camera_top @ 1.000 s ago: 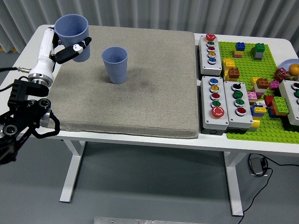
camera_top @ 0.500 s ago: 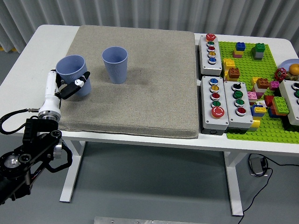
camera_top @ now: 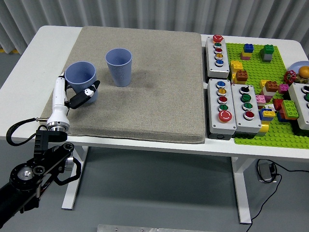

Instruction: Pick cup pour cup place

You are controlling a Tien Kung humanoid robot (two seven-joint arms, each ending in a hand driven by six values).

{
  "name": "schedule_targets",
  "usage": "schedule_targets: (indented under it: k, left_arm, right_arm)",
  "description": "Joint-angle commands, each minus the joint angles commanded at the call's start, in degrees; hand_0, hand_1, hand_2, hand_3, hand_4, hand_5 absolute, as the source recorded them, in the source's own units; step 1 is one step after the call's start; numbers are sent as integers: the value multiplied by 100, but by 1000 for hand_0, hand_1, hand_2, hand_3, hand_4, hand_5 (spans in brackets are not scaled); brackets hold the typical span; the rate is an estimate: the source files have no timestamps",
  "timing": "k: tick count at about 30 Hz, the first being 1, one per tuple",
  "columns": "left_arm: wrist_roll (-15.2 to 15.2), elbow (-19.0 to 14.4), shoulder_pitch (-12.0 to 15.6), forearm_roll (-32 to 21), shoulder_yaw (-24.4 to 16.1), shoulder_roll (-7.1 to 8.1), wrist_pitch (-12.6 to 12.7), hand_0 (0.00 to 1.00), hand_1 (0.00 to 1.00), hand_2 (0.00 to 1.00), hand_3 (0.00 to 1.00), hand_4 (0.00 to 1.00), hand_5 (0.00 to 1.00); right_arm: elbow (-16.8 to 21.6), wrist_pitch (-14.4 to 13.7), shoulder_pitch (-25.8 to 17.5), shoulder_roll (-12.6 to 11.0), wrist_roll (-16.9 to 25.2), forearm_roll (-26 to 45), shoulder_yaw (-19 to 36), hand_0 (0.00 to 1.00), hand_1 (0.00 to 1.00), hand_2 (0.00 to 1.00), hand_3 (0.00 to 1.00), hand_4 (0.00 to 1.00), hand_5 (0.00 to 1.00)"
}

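Left hand (camera_top: pixel 72 95) comes in low on left, fingers wrapped round blue cup (camera_top: pixel 81 82). Cup upright, at left edge of grey mat (camera_top: pixel 159 101), maybe just touching it. Second blue cup (camera_top: pixel 119 66) stands farther back on mat, near first. Button boxes (camera_top: pixel 222 99) far right

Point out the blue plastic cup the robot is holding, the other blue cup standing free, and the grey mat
Held blue plastic cup (camera_top: pixel 80 74): head view, inner wall below rim.
Free-standing blue plastic cup (camera_top: pixel 119 71): head view, outer side wall.
Grey fabric mat (camera_top: pixel 159 96): head view, bare middle.
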Motion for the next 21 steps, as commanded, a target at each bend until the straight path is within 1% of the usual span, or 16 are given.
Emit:
schedule_targets:
  k: [2, 5, 10, 11, 16, 17, 21]
  left_arm:
    - [-209, 139, -5, -144, -28, -93, 0, 544, 577, 551, 543, 739, 230]
    - [-340, 227, 4, -229, -44, -148, 0, 555, 581, 561, 546, 738, 228]
    - [-249, 260, 18, -4, -79, -163, -1, 555, 581, 561, 546, 738, 228]
    - [-242, 271, 16, 26, -71, -170, 0, 591, 610, 595, 559, 735, 228]
    - [-198, 330, 10, 187, -31, -193, 0, 591, 610, 595, 559, 735, 228]
    - [-192, 347, 12, 218, -25, -198, 0, 587, 611, 610, 558, 738, 229]
    - [-187, 399, 18, 231, 0, -203, -19, 587, 611, 610, 558, 738, 229]
  right_arm:
    - [0, 5, -3, 2, -5, -16, 7, 669, 548, 493, 540, 2, 268]
    - [1, 4, -4, 5, -8, -21, 12, 669, 548, 493, 540, 2, 269]
    - [0, 6, 0, 6, -8, -25, 21, 669, 548, 493, 540, 2, 269]
    - [-1, 8, 2, 6, -9, -29, 19, 669, 548, 493, 539, 2, 268]
    - [-2, 5, 6, 7, -7, -27, 10, 669, 548, 493, 539, 2, 268]
    - [-2, 4, 7, 7, -6, -26, 9, 669, 548, 493, 539, 2, 270]
    - [-1, 3, -2, 7, -10, -32, 10, 669, 548, 493, 539, 2, 270]
